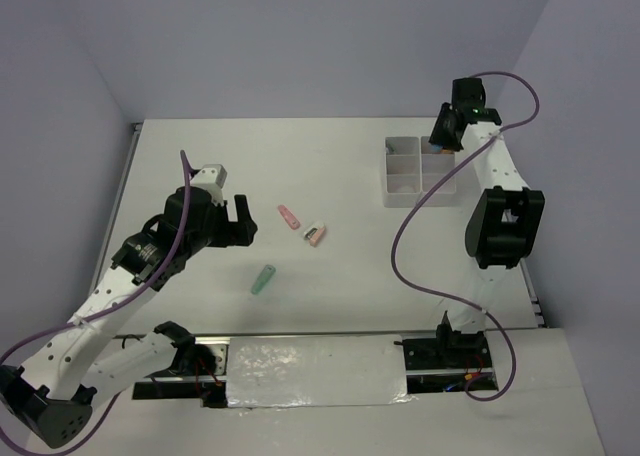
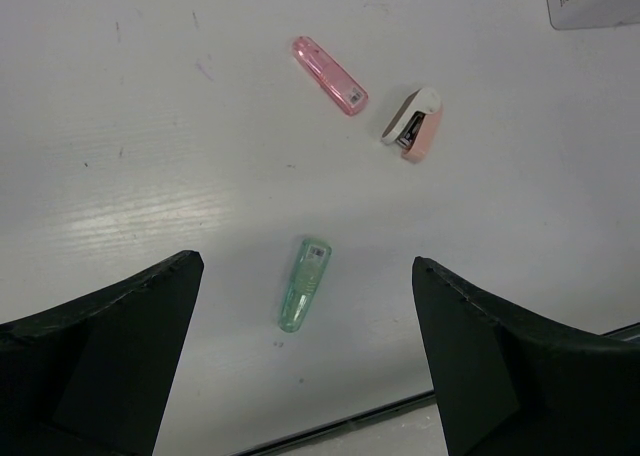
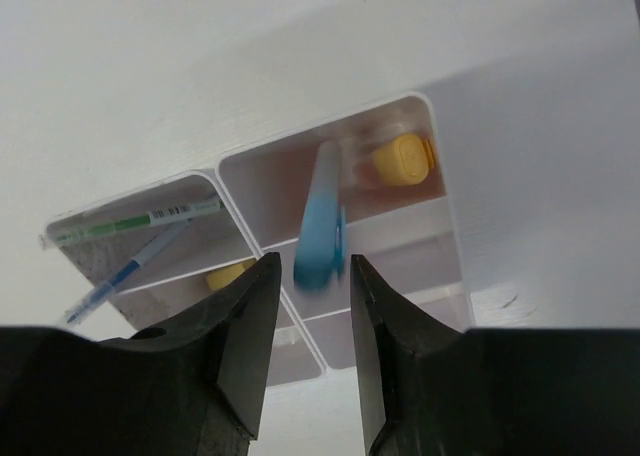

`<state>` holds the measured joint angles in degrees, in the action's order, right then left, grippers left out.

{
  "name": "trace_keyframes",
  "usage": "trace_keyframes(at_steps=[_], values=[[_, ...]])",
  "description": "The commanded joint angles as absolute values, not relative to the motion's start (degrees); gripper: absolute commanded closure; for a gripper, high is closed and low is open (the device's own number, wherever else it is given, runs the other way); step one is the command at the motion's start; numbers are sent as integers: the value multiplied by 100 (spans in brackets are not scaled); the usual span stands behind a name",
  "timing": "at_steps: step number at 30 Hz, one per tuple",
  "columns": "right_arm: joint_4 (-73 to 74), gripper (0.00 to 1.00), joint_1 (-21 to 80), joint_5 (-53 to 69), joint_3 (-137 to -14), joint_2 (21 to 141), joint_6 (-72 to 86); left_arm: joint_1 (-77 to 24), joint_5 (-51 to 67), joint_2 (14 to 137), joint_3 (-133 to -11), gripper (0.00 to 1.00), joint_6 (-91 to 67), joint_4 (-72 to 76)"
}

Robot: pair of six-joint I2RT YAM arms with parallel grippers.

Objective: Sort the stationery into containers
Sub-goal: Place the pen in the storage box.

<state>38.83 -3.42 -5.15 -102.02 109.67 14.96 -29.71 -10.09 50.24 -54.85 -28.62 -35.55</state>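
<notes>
Step in hand: depositing a blue stick [image 3: 320, 221] into the divided box [image 1: 404, 184], set near the far right corner of the tabletop [image 1: 200, 156].

Right gripper [image 3: 312, 268]: poised directly above the box, jaws parted only narrowly, with a thin gap visible on each side of the blue stick. Judged as released: blurred at its lower end, beyond the fingertips, leaning over a divider of the compartment already holding a yellow piece [image 3: 405, 161]. Cannot confirm from these views that all contact with the pads has ended. A white-and-green pen and a blue one lying in the neighbouring compartment.

Left gripper [image 2: 305, 264]: fully spread, holding nothing, hovering above the green stick [image 2: 303, 284] left of the tabletop's centre, nearer the near edge.

Left to sort, lying apart from one another on the bare surface:
- green stick
- pink stick [image 2: 330, 74], toward the far edge from the green one
- pink-and-white stapler [image 2: 413, 123], just beside the pink stick, not touching

Next move, as judged:
1. Widen the right jaws and check for the blue stick settling inside the walls.
2. Raise the right gripper clear of the box rim.
3. Lower the left gripper straight down, jaws already straddling the narrow width of the green stick.
4. Close gently to avoid squeezing the smooth stick out sideways.
</notes>
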Motion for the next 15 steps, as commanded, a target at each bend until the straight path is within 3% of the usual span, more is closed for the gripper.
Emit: trace_keyframes(at_steps=[1, 3, 5, 10, 15], values=[[3946, 57, -378, -457, -10564, 11004, 1477, -2971, -888, 4975, -5475, 1, -2760, -3357], [4051, 52, -378, -483, -10678, 11013, 1477, -2971, -888, 4975, -5467, 1, -2768, -3366], [4113, 38, -378, -492, -10793, 10978, 1459, -2971, -888, 4975, -5467, 1, -2769, -3366], [4043, 38, -343, -194, -10540, 10496, 1512, -2979, -993, 4992, -5467, 1, -2830, -3384], [3473, 37, 534, 34, -9409, 8994, 1214, -2971, -1353, 5080, -5528, 1, -3075, -3550]])
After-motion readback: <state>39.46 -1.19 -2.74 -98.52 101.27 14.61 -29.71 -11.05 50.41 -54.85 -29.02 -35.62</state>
